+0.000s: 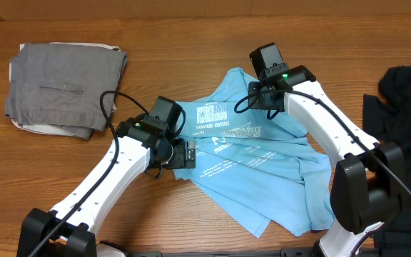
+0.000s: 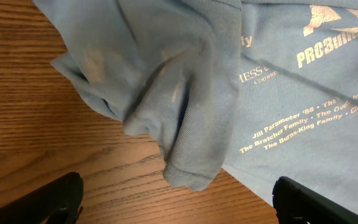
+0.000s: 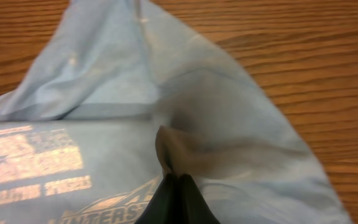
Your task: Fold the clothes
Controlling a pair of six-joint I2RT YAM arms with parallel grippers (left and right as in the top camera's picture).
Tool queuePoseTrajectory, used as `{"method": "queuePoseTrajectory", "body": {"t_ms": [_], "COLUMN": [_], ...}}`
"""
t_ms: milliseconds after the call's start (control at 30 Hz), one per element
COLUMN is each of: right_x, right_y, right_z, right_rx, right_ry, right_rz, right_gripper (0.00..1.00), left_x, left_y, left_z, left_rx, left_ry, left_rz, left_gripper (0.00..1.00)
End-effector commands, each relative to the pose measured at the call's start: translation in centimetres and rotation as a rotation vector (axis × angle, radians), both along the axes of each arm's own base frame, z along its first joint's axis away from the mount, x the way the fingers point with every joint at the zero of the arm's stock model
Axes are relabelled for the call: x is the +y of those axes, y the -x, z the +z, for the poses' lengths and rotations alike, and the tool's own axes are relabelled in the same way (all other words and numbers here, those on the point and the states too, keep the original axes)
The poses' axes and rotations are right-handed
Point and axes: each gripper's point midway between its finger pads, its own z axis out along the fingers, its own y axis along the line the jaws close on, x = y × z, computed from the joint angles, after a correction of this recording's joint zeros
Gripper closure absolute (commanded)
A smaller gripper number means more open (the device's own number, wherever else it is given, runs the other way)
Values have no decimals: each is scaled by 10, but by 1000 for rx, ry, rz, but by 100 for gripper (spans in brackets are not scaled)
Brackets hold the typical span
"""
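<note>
**Shirt pinched for folding**

Overhead, the blue shirt (image 1: 262, 168) is seen crumpled on the bench (image 1: 191, 43) between both arms. At the left wrist, the left tool (image 2: 179, 202) is held wide open and empty beside bunched cloth. At the right wrist, the right tool (image 3: 178, 186) is clamped on a shirt fold, presumably for lifting.

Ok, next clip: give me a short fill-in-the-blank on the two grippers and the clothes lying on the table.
1. The right gripper is ____ on a pinch of the light blue T-shirt.
2. The left gripper hovers at the shirt's edge with its jaws ____.
3. In the overhead view, the folded garment at the upper left of the table is ____ in colour.
Missing words: shut; open; gray.
</note>
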Motion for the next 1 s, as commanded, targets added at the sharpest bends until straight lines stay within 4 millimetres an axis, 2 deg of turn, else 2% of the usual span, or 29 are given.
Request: {"method": "queuePoseTrajectory", "body": {"t_ms": [0, 200, 300, 400, 533, 733, 800, 933, 967], "right_x": [-29, -55, -70, -74, -81, -89, -94, -104, -107], "right_y": [-18, -46, -67, -89, -113, -144, -152, -165, -168], "right_z": [16, 26, 35, 41, 27, -29, -40, -33, -30], "right_rx": [-82, -169, -248, -324, -372, -388, -405, -469, -486], "right_ry": [107, 103, 84, 48, 49, 81, 84, 80, 80], "right_rz": [-58, -79, -115, -82, -67, -43, -49, -74, -81], "right_gripper": [96, 96, 96, 96, 96, 96, 96, 96, 93], "left_x": [2, 2, 2, 2, 2, 2, 2, 2, 2], "left_y": [1, 1, 1, 1, 1, 1, 1, 1, 1], "left_z": [-4, -4, -4, -4, -4, -4, -4, -4, -4], "left_rx": [9, 9, 9, 8, 9, 8, 9, 8, 9], "left_ry": [-10, -10, -10, -10, -10, -10, -10, -10, -10], "left_rz": [7, 7, 7, 7, 7, 7, 7, 7, 7], "left_gripper": [0, 0, 0, 0, 0, 0, 0, 0, 0]}}
